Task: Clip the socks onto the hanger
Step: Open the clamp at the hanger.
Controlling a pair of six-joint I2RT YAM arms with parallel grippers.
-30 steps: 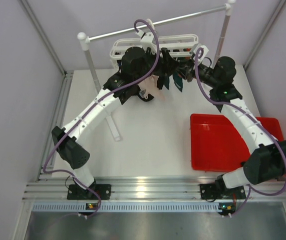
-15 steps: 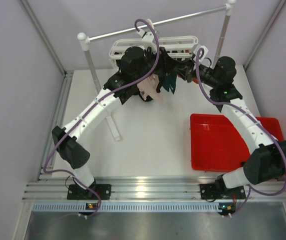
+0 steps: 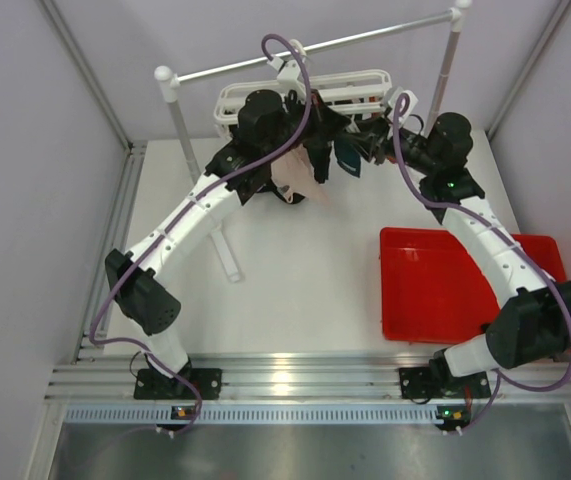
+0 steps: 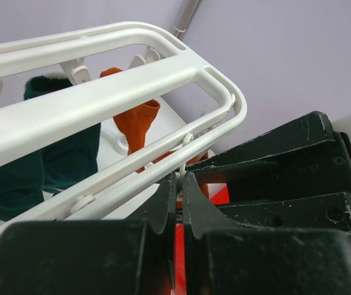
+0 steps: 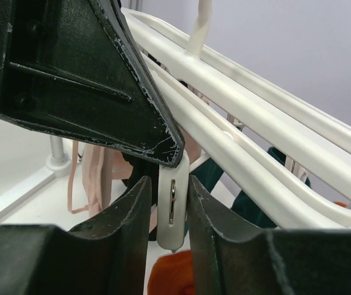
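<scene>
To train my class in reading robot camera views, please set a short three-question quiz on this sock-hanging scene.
1. True or false: in the right wrist view, the right gripper has a white clip between its fingers.
2. In the left wrist view, what colour is the sock hanging under the hanger, just right of the dark teal sock? A orange, B white, C black.
3. In the top view, which arm reaches over the red tray?

Key: 1 true. 2 A, the orange sock. 3 the right arm.
</scene>
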